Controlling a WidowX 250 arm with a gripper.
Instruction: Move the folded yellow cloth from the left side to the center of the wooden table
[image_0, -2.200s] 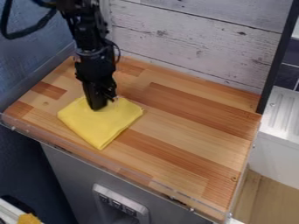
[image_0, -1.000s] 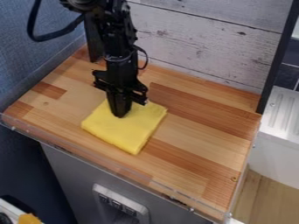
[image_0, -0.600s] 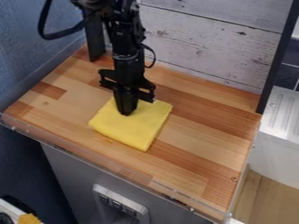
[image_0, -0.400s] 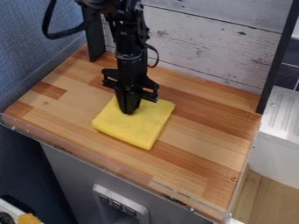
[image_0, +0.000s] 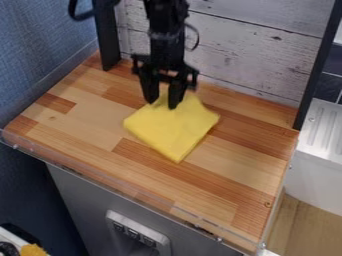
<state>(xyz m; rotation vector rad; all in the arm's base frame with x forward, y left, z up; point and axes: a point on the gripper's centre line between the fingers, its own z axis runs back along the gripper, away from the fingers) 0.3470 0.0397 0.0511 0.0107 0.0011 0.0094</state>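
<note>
The black gripper (image_0: 163, 103) hangs over the back edge of a folded yellow cloth (image_0: 175, 129), its two fingers parted and pointing down. A bit of the cloth's back part shows raised between and behind the fingers; whether the fingertips still touch it I cannot tell. The cloth lies flat on the wooden counter (image_0: 87, 125), near its middle, with one corner towards the front.
A white plank wall (image_0: 247, 55) stands behind the counter, with a black post (image_0: 107, 37) at the back left and another (image_0: 315, 70) at the right. A clear low rim (image_0: 133, 187) runs along the front edge. A white sink unit (image_0: 324, 130) stands at the right.
The cloth has shifted right across the counter with the gripper and turned somewhat. Most recently the gripper has opened and risen towards the back.
</note>
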